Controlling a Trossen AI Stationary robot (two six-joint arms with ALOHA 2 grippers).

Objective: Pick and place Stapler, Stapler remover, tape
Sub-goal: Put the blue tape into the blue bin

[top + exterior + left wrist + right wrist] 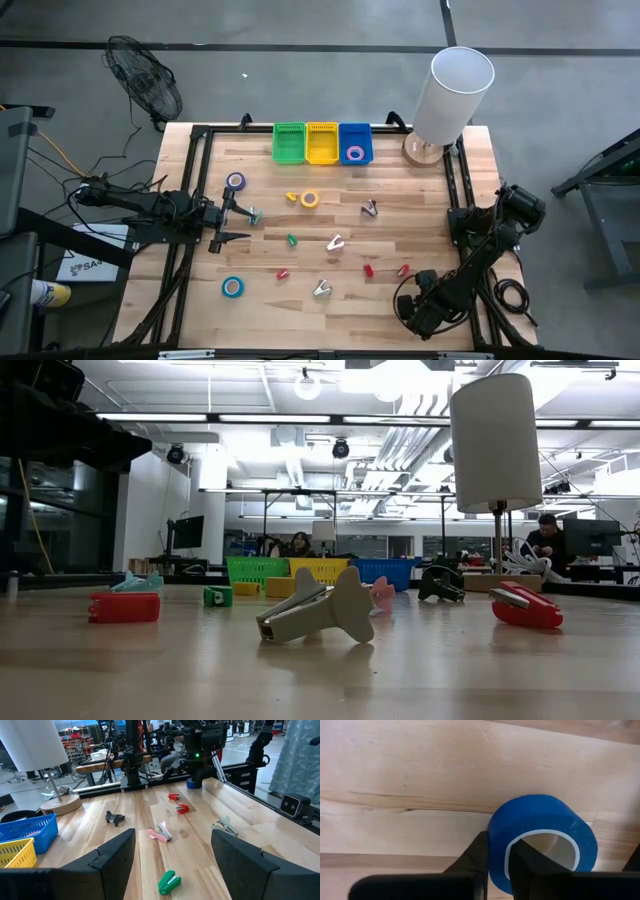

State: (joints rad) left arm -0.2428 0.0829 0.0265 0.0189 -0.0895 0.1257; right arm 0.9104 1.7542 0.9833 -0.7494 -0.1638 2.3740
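A blue tape roll sits near the table's front right corner, and my right gripper points down, shut on its wall. In the high view the arm hides this roll under my right gripper. My left gripper waits open at the table's left side, level. Other tape rolls lie flat: purple, yellow, blue. Red staplers, a green stapler and silvery staple removers are scattered mid-table. My right gripper has one finger inside the roll's open centre and the other outside, with the blue wall pinched between them. The fingers come from above, pointing down. The roll lies with its open centre up, seemingly still on the table.
Green, yellow and blue bins stand in a row at the far edge; the blue one holds a purple roll. A white lamp stands on its wooden base at the far right corner.
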